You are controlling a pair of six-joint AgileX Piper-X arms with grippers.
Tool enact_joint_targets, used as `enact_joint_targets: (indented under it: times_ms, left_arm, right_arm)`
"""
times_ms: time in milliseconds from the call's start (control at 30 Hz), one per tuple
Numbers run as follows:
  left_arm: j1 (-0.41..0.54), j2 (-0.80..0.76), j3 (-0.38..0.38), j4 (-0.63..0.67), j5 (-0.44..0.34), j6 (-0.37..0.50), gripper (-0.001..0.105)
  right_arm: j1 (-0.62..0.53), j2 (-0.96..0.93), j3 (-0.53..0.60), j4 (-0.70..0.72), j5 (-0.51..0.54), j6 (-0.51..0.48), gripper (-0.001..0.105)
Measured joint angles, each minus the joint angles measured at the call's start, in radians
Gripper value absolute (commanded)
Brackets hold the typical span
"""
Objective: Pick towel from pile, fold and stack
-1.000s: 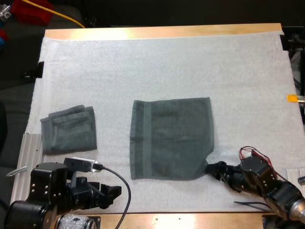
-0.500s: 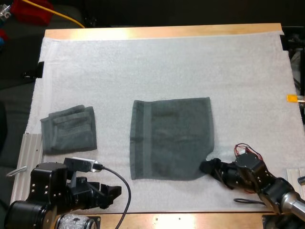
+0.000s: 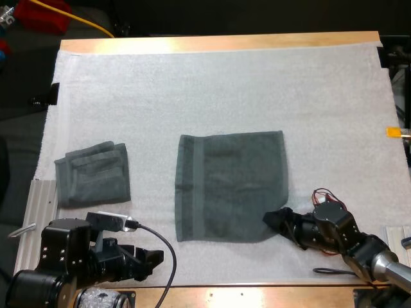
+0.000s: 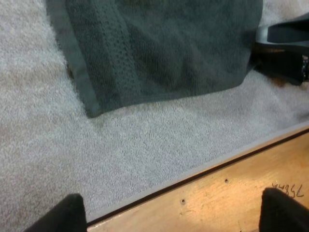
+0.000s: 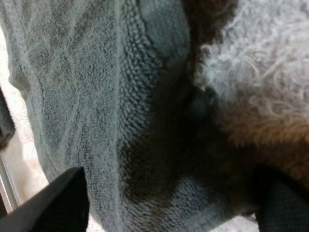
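While the right gripper [image 3: 272,218] sits with fingers apart astride the 5 o'clock corner of the towel [image 3: 231,186], flat mid-mat [image 3: 225,83], it should, I judge, close low on that corner alone before lifting toward 12 o'clock. The left gripper [image 3: 151,259], also spread, idles at the mat's 7 o'clock; the folded towel [image 3: 93,174] lies at 9 o'clock.

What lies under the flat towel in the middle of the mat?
The white mat shows all around the flat towel, so the towel lies on it. Whether anything else is beneath cannot be seen; the cloth covers it.
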State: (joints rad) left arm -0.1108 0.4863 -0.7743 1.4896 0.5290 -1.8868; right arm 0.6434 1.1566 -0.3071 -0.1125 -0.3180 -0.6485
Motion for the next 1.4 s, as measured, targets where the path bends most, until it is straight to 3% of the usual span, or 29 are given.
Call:
enact_joint_targets:
  times_ms: [233,367,433,1067,1400]
  left_arm:
    - [0.000,0.000,0.000,0.000,0.000,0.000,0.070]
    - [0.000,0.000,0.000,0.000,0.000,0.000,0.070]
    - [0.000,0.000,0.000,0.000,0.000,0.000,0.070]
    - [0.000,0.000,0.000,0.000,0.000,0.000,0.070]
    - [0.000,0.000,0.000,0.000,0.000,0.000,0.070]
  right_arm:
    - [0.000,0.002,0.000,-0.004,0.000,0.009,0.070]
    - [0.000,0.002,0.000,0.002,0.003,0.015,0.051]
    - [0.000,0.009,0.000,0.004,0.007,0.015,0.047]
    - [0.000,0.008,0.000,0.022,0.016,0.019,0.047]
    - [0.000,-0.087,-0.002,0.178,0.073,0.026,0.047]
